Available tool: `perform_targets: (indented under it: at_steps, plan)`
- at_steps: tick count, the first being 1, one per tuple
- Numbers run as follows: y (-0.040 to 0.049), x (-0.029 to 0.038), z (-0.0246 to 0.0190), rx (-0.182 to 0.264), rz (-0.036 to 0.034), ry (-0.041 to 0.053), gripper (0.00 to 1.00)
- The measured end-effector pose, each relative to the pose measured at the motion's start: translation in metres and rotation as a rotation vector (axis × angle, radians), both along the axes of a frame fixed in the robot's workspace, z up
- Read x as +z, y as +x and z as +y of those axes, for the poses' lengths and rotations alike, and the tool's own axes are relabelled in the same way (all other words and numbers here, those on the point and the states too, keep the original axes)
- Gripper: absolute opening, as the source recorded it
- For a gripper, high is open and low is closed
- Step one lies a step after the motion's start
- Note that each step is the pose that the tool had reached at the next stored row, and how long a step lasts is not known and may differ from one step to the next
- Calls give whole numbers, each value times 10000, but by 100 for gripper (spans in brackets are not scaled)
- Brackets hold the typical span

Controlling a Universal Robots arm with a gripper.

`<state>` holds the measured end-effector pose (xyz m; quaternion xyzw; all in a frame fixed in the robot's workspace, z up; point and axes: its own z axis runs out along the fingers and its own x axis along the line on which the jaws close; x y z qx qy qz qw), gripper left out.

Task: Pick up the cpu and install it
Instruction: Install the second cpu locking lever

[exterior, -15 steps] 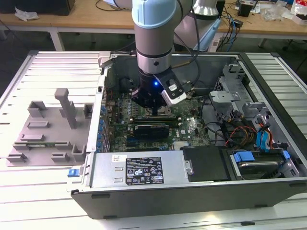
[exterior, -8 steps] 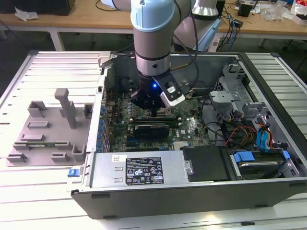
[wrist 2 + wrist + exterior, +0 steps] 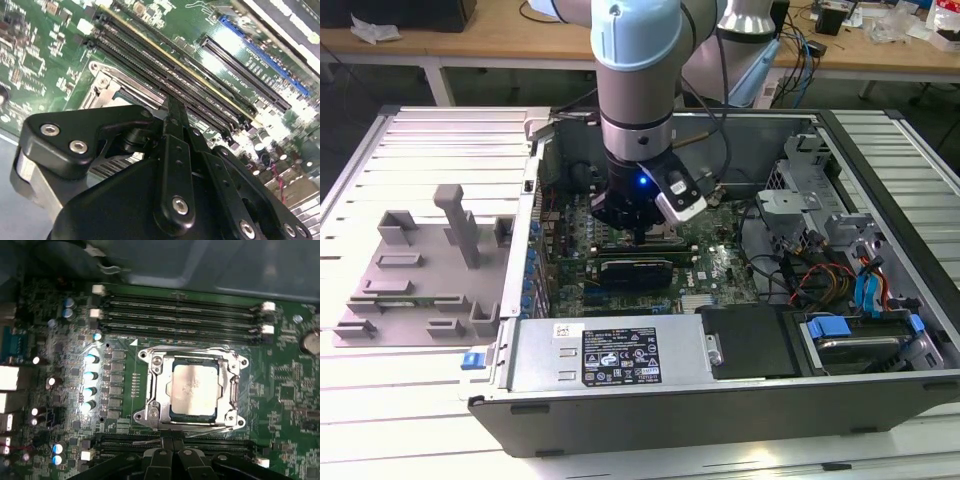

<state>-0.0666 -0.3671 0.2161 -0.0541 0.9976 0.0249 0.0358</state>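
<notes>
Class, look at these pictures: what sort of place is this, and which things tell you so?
Probably a robotics lab or workshop for computer assembly. An open computer case lies on a metal table, the cpu sits in its motherboard socket, and cluttered workbenches stand behind.

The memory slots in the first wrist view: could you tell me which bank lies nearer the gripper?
The bank of memory slots running just past the gripper is nearer; the other bank lies across the socket, which holds the cpu.
</notes>
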Motion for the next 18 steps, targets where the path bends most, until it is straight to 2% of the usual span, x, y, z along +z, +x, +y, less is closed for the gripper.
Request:
perform_targets:
  at_steps: [1, 2, 5, 18]
  plan:
    - [0, -3, -1, 495, 2, -20, 11]
    - [-2, -4, -4, 738, 1, -30, 11]
    - [-8, -4, -12, 993, 1, -31, 11]
    - [-21, -4, -14, 997, 0, -14, 11]
